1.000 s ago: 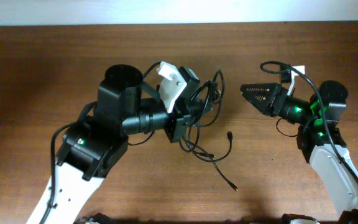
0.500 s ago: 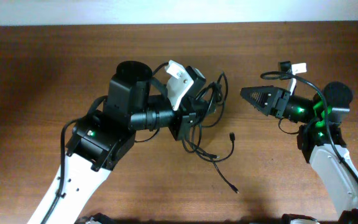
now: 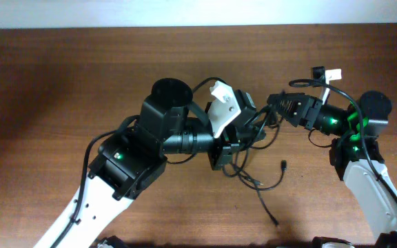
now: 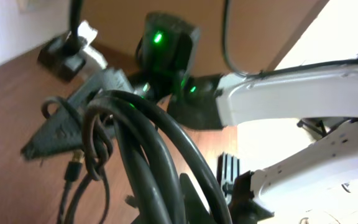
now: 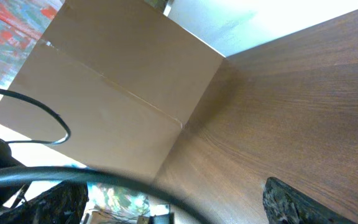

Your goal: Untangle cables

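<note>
The cables (image 3: 251, 178) hang as one tangled black bundle near the middle of the brown surface (image 3: 60, 83). The left gripper (image 3: 242, 131) has its jaws clamped tight on the upper part of the bundle. From there, loose strands drop to the surface and trail toward the near edge. One ends in a small plug (image 3: 282, 164) just right of the bundle, and a longer strand reaches a second plug (image 3: 276, 222) farther down. In the left wrist view the gathered cords (image 4: 145, 149) fill the foreground, looped and crossing one another. The right gripper (image 3: 274, 107) meets the bundle from the right side, at its upper edge. In the right wrist view its jaws stand wide, the two dark fingertips (image 5: 291, 199) far apart. A single thin strand (image 5: 98, 177) runs across the gap between them, and the jaws are not closed on it.
</note>
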Robot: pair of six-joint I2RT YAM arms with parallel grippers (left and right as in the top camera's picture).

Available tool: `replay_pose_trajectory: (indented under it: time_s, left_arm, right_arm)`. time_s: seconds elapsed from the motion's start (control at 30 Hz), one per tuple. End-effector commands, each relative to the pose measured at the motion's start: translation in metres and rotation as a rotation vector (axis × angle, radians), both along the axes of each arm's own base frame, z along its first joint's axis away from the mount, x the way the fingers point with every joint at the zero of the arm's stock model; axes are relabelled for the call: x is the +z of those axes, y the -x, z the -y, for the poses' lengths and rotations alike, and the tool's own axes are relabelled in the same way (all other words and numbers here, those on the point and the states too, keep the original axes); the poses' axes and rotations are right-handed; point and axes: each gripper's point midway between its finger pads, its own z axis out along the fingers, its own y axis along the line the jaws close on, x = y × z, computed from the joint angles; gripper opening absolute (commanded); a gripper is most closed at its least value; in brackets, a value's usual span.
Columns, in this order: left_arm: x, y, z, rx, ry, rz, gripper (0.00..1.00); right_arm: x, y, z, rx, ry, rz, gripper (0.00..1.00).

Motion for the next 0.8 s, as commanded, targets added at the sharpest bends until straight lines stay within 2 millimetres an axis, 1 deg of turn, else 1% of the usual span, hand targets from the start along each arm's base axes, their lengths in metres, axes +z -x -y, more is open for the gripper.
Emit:
replay_pose_trajectory:
  time_s: [0.0, 0.13, 0.2, 0.3, 0.37, 0.47, 0.6, 0.7, 0.77]
  left_arm:
    - [0.025, 0.016, 0.006, -0.105, 0.077, 0.069, 0.0]
    - [0.035, 0.023, 0.008, -0.15, 0.116, 0.099, 0.0]
    - [0.038, 0.023, 0.008, -0.153, 0.125, 0.111, 0.0]
    - [0.051, 0.026, 0.004, -0.148, 0.156, 0.157, 0.0]
    - [0.066, 0.027, -0.005, -0.131, 0.187, 0.206, 0.0]
    - [0.081, 0.026, -0.023, -0.086, 0.209, 0.253, 0.0]
    - [0.096, 0.021, -0.047, -0.014, 0.226, 0.305, 0.0]
    - [0.103, 0.018, -0.061, 0.03, 0.232, 0.333, 0.0]
    - [0.106, 0.016, -0.066, 0.05, 0.233, 0.344, 0.0]
  right_arm:
    - [0.001, -0.003, 0.002, -0.018, 0.012, 0.026, 0.89]
    - [-0.007, -0.007, 0.004, -0.042, 0.023, 0.003, 0.89]
    - [-0.015, -0.011, 0.006, -0.075, 0.034, -0.03, 0.89]
    - [-0.031, -0.018, 0.012, -0.137, 0.049, -0.111, 0.9]
    - [-0.045, -0.023, 0.017, -0.191, 0.06, -0.191, 0.91]
    - [-0.057, -0.025, 0.021, -0.232, 0.07, -0.254, 0.94]
    - [-0.061, -0.025, 0.022, -0.24, 0.073, -0.276, 0.94]
    - [-0.063, -0.026, 0.023, -0.256, 0.078, -0.284, 0.95]
    - [-0.063, -0.026, 0.023, -0.256, 0.078, -0.284, 0.95]
